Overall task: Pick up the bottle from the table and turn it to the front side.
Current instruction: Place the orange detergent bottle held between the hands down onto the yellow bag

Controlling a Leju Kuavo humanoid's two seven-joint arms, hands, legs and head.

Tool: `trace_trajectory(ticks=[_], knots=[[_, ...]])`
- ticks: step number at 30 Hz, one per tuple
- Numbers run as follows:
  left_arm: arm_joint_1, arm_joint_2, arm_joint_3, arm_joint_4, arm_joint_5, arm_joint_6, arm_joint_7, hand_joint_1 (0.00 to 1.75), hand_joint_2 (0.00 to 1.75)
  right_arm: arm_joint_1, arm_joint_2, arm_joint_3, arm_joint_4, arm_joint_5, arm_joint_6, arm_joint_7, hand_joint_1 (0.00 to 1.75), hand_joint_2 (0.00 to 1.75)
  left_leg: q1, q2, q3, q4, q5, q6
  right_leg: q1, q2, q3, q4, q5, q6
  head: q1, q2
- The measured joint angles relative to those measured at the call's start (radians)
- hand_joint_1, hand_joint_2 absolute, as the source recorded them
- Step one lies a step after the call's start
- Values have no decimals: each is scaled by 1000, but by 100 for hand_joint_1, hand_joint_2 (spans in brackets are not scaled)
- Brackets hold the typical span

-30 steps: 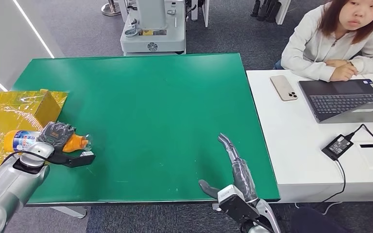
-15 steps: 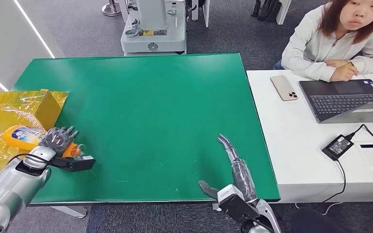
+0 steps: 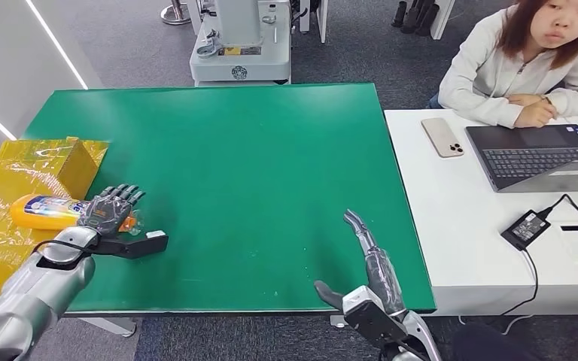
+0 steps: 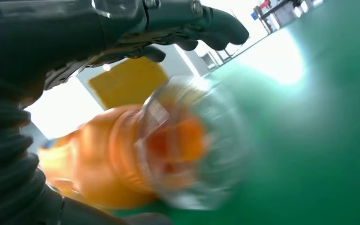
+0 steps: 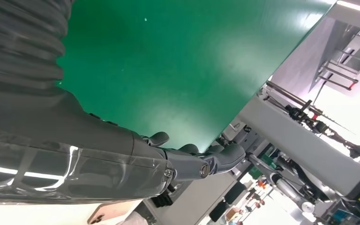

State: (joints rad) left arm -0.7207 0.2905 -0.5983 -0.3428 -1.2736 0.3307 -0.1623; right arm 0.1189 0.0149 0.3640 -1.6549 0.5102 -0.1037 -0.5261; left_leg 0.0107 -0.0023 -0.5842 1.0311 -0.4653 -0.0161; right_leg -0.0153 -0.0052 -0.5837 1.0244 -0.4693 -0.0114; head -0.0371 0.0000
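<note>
The right hand [image 3: 366,259] hovers at the near edge of the green worktop [image 3: 256,165], fingers stretched out straight and apart, holding nothing. Farther left, the left hand [image 3: 109,214] sits over the bottle [image 3: 45,211], fingers spread over its neck end. The wrist view is blurred, but the fingers have let go of the bottle and merely lie over it.

The bottle lies on its side at the worktop's left edge, orange body with a printed label, clear cap end pointing toward the middle of the worktop, its base resting on the yellow sheet [image 3: 0,248]. By the opened hand, the put-down looks all but done: the bottle has been laid down and let go.

Just behind the bottle stands a yellow box [image 3: 75,162], touching or nearly so; what it holds is hidden. Well apart to the right, a person [image 3: 527,60] sits at a white desk [image 3: 459,226] with a laptop [image 3: 542,154] and phone [image 3: 442,137].
</note>
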Motion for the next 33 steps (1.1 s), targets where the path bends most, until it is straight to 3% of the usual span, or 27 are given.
trace_trajectory(ticks=[3, 5, 7, 11, 13, 17, 23, 25, 29, 33], knots=[[45, -52, 107, -13, 232, 50, -188, 0, 175, 11, 0, -5, -5, -3, -2, 2, 0, 175, 0, 2, 0, 0, 0, 0, 0, 3, -1, 0, 0, 0, 0, 0], [85, -97, 207, -40, 428, 39, -353, 0, 175, 15, 0, -9, -4, -8, -3, 1, 0, 175, 0, 3, -1, 0, 0, 0, 0, 4, -2, -1, 0, 0, 0, 0], [117, -138, 300, -71, 557, 15, -456, 0, 175, 17, 0, -11, -2, -12, -4, -1, 0, 175, 0, 3, -1, 0, -1, 0, 0, 4, -2, -1, 0, 0, 0, 0], [161, -183, 411, -118, 628, 3, -500, 0, 175, 19, 0, -14, 2, -21, -4, -2, 0, 175, 0, 3, -2, 0, -1, 0, 0, 4, -2, -1, 0, 0, 0, 0], [215, -200, 437, -194, 736, 68, -512, 0, 175, 19, 0, -15, 6, -40, -9, -8, 0, 175, 0, 5, -1, 0, -1, 0, 0, 7, -3, -1, 0, 0, 0, 0], [352, -239, 408, -514, 1027, 284, -523, 0, 175, 21, -1, -10, 33, -83, -42, -31, 0, 175, 1, 4, -4, 0, -2, 0, 0, 5, -5, -2, 0, 0, 0, 0], [449, -253, 342, -837, 1043, 348, -523, 0, 175, 24, -8, 11, 53, -125, -81, -39, 0, 175, 0, 3, -5, 0, -2, 0, 0, 4, -5, -2, -1, 1, 0, 0], [471, -265, 309, -900, 1125, 252, -523, 0, 175, 28, -10, 15, 56, -148, -101, -50, 0, 175, 0, 2, -5, 0, -2, 1, 0, 3, -5, -3, -1, 1, 0, 0], [529, -320, 177, -944, 1270, -60, -523, 0, 175, 42, -10, 29, 48, -188, -149, -65, 0, 175, 0, 1, -6, 1, -2, 1, 0, 1, -4, -4, -1, 1, 0, 0], [544, -363, 74, -942, 1338, -141, -517, 0, 175, 59, -10, 37, 30, -227, -186, -65, 0, 175, 0, 3, -6, 1, -4, 3, 0, 3, -4, -5, 0, 2, 0, 0]])
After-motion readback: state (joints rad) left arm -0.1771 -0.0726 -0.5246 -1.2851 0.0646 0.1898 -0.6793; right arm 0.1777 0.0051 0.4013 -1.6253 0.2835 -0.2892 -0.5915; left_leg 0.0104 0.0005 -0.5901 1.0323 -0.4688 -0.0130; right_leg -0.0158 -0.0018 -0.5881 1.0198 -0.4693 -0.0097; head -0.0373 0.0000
